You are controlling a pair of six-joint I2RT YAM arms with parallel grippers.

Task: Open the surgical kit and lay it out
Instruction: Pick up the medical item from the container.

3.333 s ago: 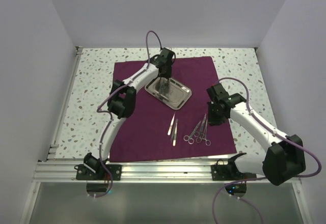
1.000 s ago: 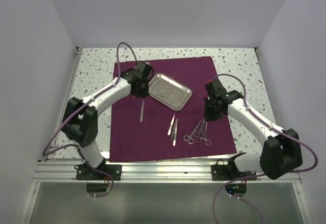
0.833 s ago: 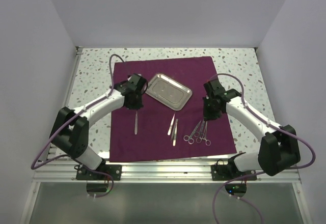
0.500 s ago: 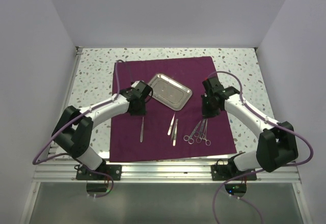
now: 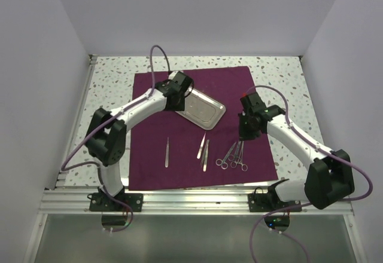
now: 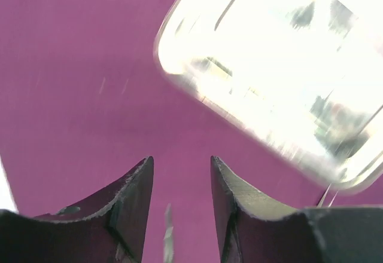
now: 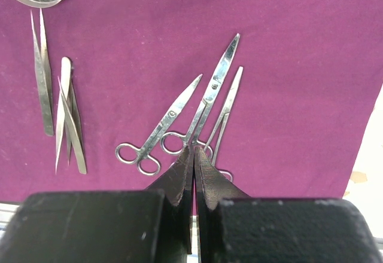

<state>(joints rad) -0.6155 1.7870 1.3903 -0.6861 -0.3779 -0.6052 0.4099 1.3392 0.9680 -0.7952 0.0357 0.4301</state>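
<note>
The dark purple cloth (image 5: 179,137) lies spread flat. The shiny steel tray (image 5: 202,109) sits on its far middle and shows as a bright blur in the left wrist view (image 6: 281,78). My left gripper (image 5: 178,94) hovers at the tray's left corner, open and empty (image 6: 181,164). One pair of tweezers (image 5: 167,152) lies alone on the cloth's left part. Three more tweezers (image 5: 203,150) lie in the middle (image 7: 57,113). Three ring-handled forceps (image 5: 233,154) lie to the right (image 7: 200,110). My right gripper (image 5: 246,132) is shut and empty, well above their tips.
The speckled tabletop (image 5: 108,95) surrounds the cloth. An aluminium rail (image 5: 191,198) runs along the near edge by the arm bases. White walls close in the left, back and right sides.
My left gripper carried a pair of tweezers from the tray to the cloth's left front, let it go, and moved back up to the tray's left corner. The right arm barely shifted.
</note>
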